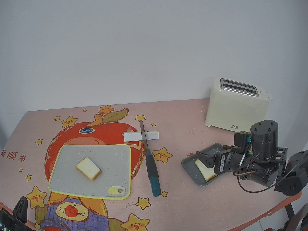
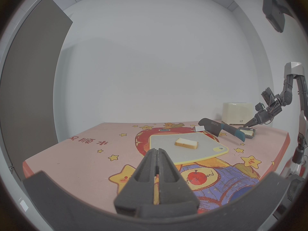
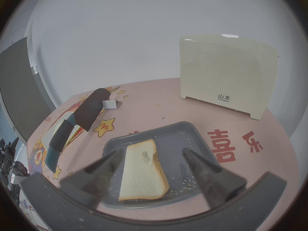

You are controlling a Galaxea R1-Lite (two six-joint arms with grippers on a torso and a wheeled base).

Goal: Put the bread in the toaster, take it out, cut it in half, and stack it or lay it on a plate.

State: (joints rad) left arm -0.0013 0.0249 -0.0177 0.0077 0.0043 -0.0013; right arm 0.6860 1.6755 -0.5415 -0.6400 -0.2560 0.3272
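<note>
One half slice of bread [image 1: 89, 168] lies on the grey cutting board [image 1: 109, 154] at the table's left. The other half [image 3: 141, 174] lies flat in the grey tray [image 3: 179, 135], in front of the cream toaster [image 1: 237, 108]. My right gripper [image 3: 152, 150] is open just above this half, one finger on each side and not touching it; the head view has it [image 1: 203, 159] low over the tray. My left gripper [image 2: 157, 164] is shut and empty, off the table's near left corner [image 1: 20, 207]. A teal-handled knife [image 1: 150, 164] leans on a white block [image 1: 141, 136].
The knife lies between the board and the tray, blade toward the back wall. The toaster's slots [image 1: 239, 87] are empty. Crumbs dot the tray. Bare tabletop lies in front of the tray and left of the board.
</note>
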